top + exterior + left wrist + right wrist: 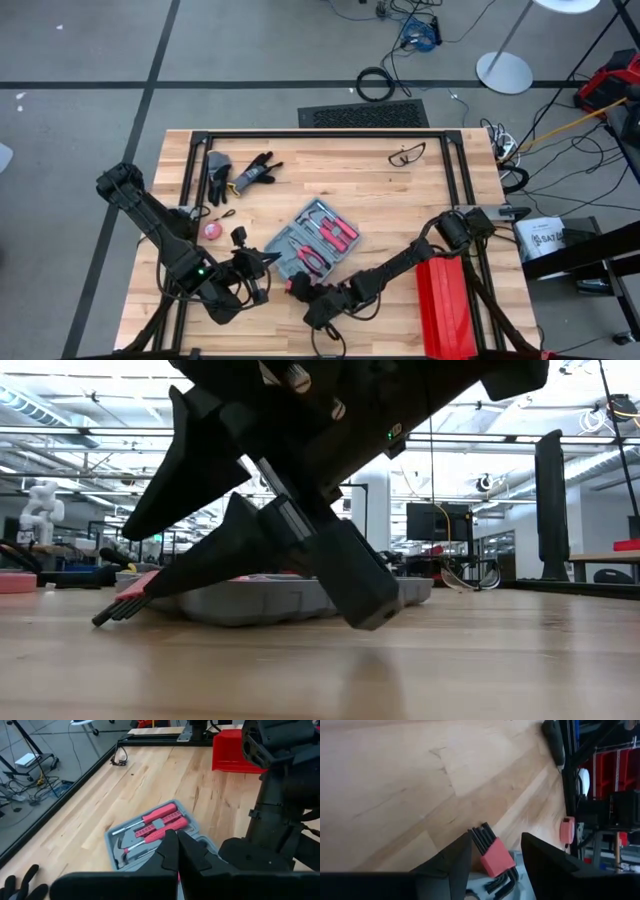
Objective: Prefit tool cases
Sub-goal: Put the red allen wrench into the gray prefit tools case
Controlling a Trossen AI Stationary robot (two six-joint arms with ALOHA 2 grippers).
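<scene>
Tool case [312,243] open mid-bench, pliers and drivers seated. My right tool [492,857], spread, straddles the red hex-key set [492,856] at its edge; unseated. Left tool [177,851] pressed together, empty.

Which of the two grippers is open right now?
The right gripper: its fingers stand apart, either side of the red hex key set at the tool case's edge. The left gripper's fingers are pressed together.
</scene>
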